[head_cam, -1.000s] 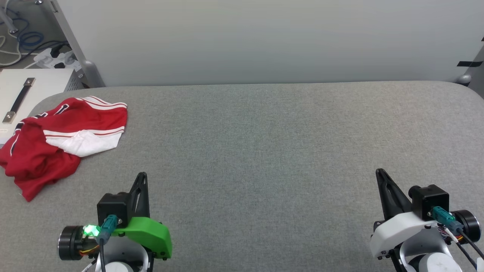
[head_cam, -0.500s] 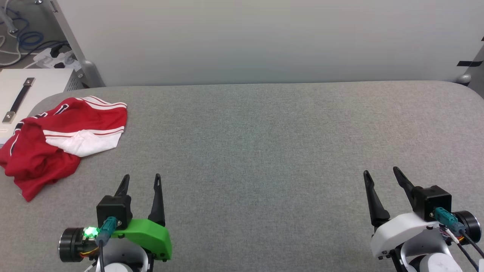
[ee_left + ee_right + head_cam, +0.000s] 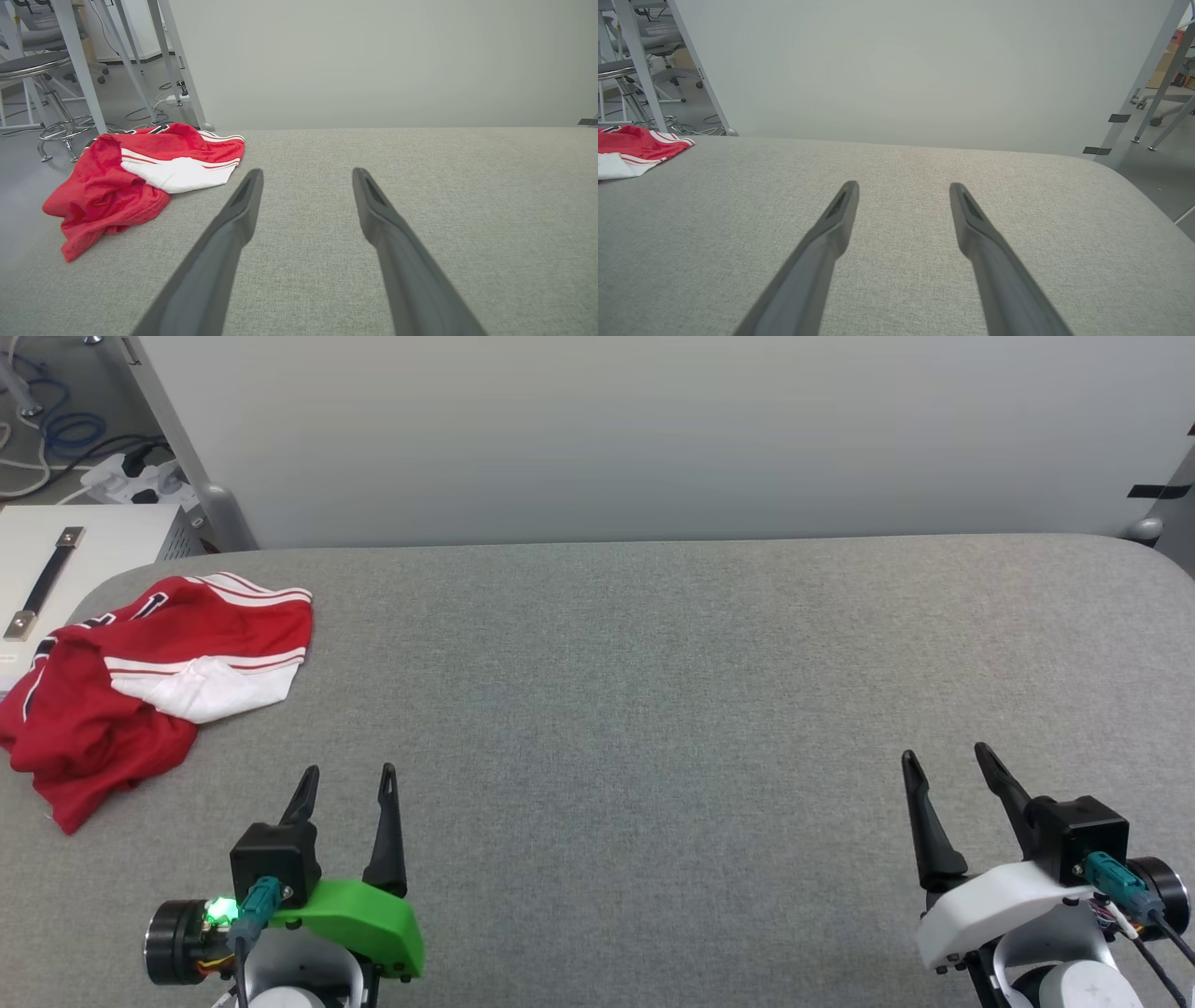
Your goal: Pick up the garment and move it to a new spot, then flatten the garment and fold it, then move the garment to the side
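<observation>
Head view looks down on the table; wrist views skim seemingly low, sharing the garment.

I stood in a lab-like room: a grey cloth-covered table before a plain white panel, with loose cables and a power strip on the floor.

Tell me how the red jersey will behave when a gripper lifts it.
Probably floppy: the garment lies crumpled in soft folds, so it should sag from one pinch. Likely light, being thin cloth. Pushed across the woven grey table, it may bunch rather than slide.
</observation>
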